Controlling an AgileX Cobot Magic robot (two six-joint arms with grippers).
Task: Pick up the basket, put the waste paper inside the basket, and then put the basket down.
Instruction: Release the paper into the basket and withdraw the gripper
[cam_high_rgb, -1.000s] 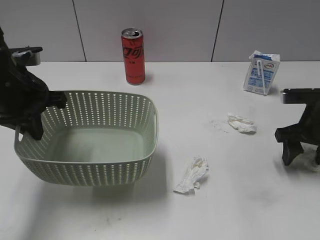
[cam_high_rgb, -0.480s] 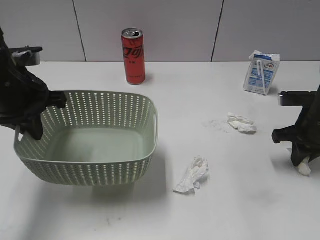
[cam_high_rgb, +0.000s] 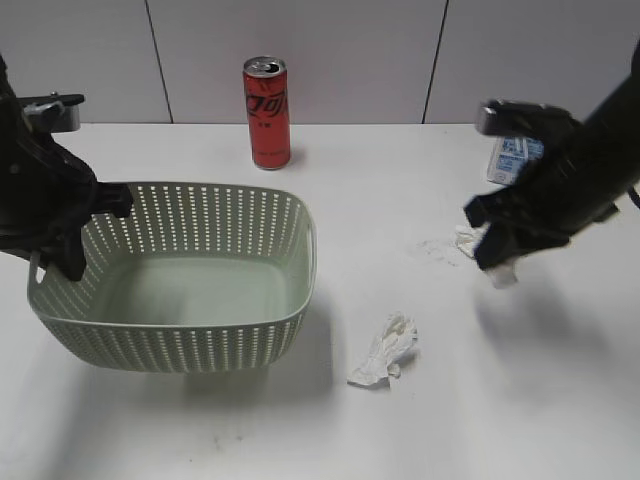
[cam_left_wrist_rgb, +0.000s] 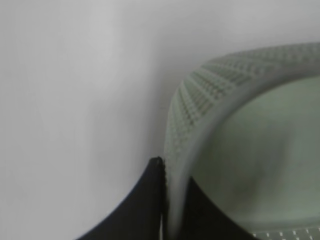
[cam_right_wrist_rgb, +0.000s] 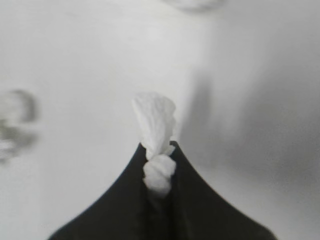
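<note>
Nearest the exterior camera, a crumpled wad of waste paper (cam_high_rgb: 383, 351) is seen lying loose on the white table (cam_high_rgb: 480, 420), just to the right of the basket's (cam_high_rgb: 190, 340) near right corner and apart from it.

The pale green basket is held by its left end: the left end effector (cam_high_rgb: 62, 262) is closed on the rim there, one finger outside the wall and one inside — the left wrist view shows the slotted wall (cam_left_wrist_rgb: 176, 165) pinched between the two dark fingers (cam_left_wrist_rgb: 145, 200). The basket is tilted, its left end raised, and a shadow is cast on the table beneath its right part. No paper is seen inside it.

To the right of the basket and well apart from it, the right end effector (cam_high_rgb: 497, 270) is held above the table. It is clamped on a second wad of waste paper (cam_right_wrist_rgb: 156, 135), which sticks out beyond the fingertips in the right wrist view; in the exterior view a white scrap (cam_high_rgb: 502, 276) shows below the dark fingers. Just behind that end effector, a third wad (cam_high_rgb: 468, 238) lies on the table, partly hidden by the arm.

Farther back, beyond the basket's right end, a red drink can (cam_high_rgb: 266, 112) stands upright near the wall. A blue-and-white carton (cam_high_rgb: 510, 155) stands far to the basket's right — it is largely covered by the right arm.
</note>
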